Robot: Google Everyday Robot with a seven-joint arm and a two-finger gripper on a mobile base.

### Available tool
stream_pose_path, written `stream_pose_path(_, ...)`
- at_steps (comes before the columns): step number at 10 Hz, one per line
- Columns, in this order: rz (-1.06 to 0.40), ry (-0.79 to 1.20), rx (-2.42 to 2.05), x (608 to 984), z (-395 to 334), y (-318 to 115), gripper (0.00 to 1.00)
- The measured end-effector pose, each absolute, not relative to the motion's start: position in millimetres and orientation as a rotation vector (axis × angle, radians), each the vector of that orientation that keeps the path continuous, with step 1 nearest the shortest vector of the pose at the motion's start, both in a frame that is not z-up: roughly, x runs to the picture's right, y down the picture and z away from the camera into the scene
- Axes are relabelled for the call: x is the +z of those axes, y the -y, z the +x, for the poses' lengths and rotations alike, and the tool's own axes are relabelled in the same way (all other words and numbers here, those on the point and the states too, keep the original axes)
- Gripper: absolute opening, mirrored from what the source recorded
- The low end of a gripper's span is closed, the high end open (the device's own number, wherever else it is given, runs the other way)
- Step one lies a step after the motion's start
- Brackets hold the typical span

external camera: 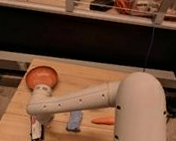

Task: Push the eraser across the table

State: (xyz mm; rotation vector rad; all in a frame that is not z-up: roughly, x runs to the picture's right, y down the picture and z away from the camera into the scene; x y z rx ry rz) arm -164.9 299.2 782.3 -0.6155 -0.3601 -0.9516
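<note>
The eraser (35, 129), a flat black block with a red and white label, lies near the front left corner of the light wooden table (96, 80). My arm reaches from the right across the table. Its white wrist hangs directly over the eraser's far end. The gripper (42, 121) points down beneath that wrist, right at the eraser and mostly hidden by the arm. It is shut, and whether it touches the eraser I cannot tell.
An orange bowl (42, 76) sits at the table's back left, just behind the wrist. A blue-grey block (75, 120) lies right of the eraser, with an orange carrot (103, 121) further right. A dark wall and cluttered bench stand behind.
</note>
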Motion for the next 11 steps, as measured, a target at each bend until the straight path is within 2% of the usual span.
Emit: stream_pose_path(11, -0.637, 0.360, -1.010, 785, -179, -299, 0.05)
